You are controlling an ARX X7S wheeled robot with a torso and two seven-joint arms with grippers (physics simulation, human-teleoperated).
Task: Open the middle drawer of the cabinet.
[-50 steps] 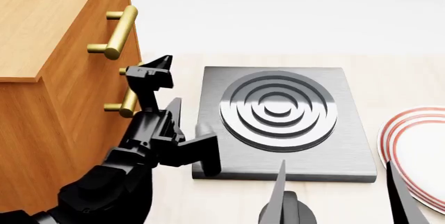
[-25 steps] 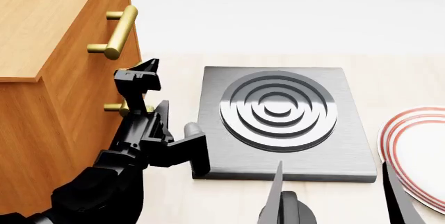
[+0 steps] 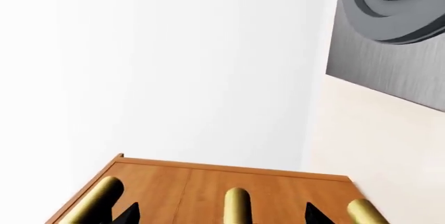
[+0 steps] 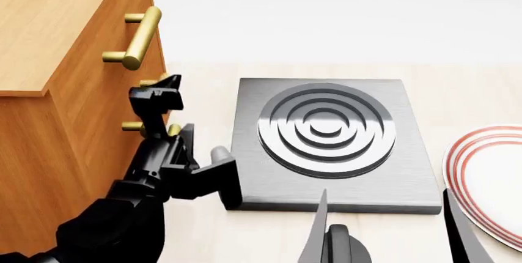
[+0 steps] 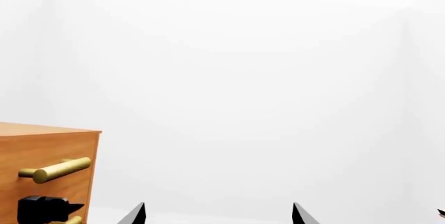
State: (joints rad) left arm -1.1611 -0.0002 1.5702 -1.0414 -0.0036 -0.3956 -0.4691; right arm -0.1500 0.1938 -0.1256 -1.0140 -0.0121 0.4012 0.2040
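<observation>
- The cabinet occupies the upper left and left edge of the head view. Its orange-brown top and drawer face are both visible.
- The topmost drawer's brass handle sits high on the cabinet front, at upper left of the head view.
- The middle drawer lies directly below it. Its brass bar handle is largely hidden behind the left gripper; only the two ends show.
- The left gripper is at centre left of the head view, right against the middle drawer's handle. Its fingers are spread apart: one black fingertip stands at the handle's upper end, while the other finger is lower down.
- In the left wrist view, three brass handles line the lower edge against the cabinet face; the central one sits between the two dark fingertips, which do not touch it.
- The grey hotplate with concentric rings lies flat on the light tabletop, in the centre of the head view, just beside the cabinet.
- A red-rimmed white plate is cut off by the right edge of the head view.
- The right gripper shows at the bottom of the head view as two dark, well-separated fingers, holding nothing.
- The right wrist view shows the cabinet at lower left.
</observation>
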